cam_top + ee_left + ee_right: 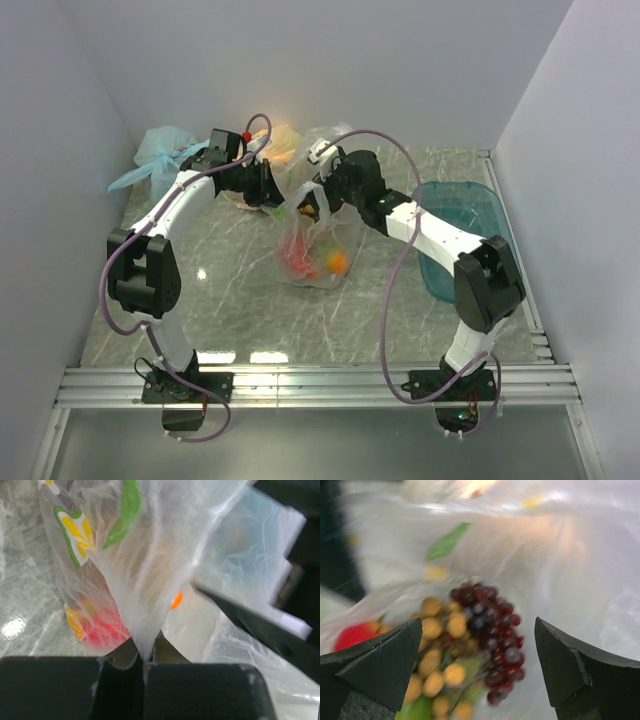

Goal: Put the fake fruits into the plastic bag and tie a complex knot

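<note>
One grey marble desk (230,300) is carrying one crinkly transparent plastic bag (318,250) at its middle, holding at least four glossy fake fruits (492,625). Both arms are bending inward over it: the left claw (142,662) is pinching the bag's film tight, and the right claw (479,655) is gaping wide, gripping nothing.

A glossy grey-green marbled tabletop (230,300) stands enclosed by a plain white back wall (350,60), a white left wall (50,180) and a white right wall (590,150), with ribbed aluminium rails (320,385) along its near edge and soft white glare patches (268,357) beside them.
</note>
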Action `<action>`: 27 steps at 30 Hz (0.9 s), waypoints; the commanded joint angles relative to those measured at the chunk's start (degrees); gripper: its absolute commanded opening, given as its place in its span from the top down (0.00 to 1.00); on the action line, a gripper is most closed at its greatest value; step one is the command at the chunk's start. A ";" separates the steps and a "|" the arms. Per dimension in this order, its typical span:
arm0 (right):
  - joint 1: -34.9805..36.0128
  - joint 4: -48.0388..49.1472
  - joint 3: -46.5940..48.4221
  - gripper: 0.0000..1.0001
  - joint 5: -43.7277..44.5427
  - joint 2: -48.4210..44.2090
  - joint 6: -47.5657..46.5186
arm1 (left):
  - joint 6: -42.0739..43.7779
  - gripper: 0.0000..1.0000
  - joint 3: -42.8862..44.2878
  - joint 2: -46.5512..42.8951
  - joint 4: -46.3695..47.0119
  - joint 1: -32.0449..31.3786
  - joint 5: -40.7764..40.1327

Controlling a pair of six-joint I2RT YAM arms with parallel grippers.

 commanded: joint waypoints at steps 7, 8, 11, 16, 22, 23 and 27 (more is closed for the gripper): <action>-1.23 -26.96 12.16 0.04 -19.73 -15.86 5.97 | 0.38 0.98 3.81 -0.80 0.45 -0.24 -0.18; -2.46 -28.64 12.87 0.06 -20.00 -17.17 7.39 | 0.73 0.98 3.81 -0.80 0.36 -0.24 -0.27; -10.89 -31.46 12.62 0.07 -21.14 -19.81 13.01 | 1.60 0.98 3.81 -0.98 0.01 -0.24 -0.53; -25.30 -37.35 9.81 0.14 -18.60 -20.09 14.35 | 3.19 0.99 1.62 -2.64 2.73 -0.24 1.31; -37.09 -45.00 7.78 0.44 -7.18 -11.32 6.79 | 4.42 0.99 1.87 -2.30 2.21 -0.33 1.75; -37.54 -45.44 7.87 0.47 -6.12 -8.43 6.44 | 4.68 0.99 1.96 -2.21 1.86 -0.33 1.93; -38.24 -43.34 5.94 0.52 -0.85 -2.96 3.54 | 5.56 0.99 2.14 -1.77 1.42 -0.33 2.98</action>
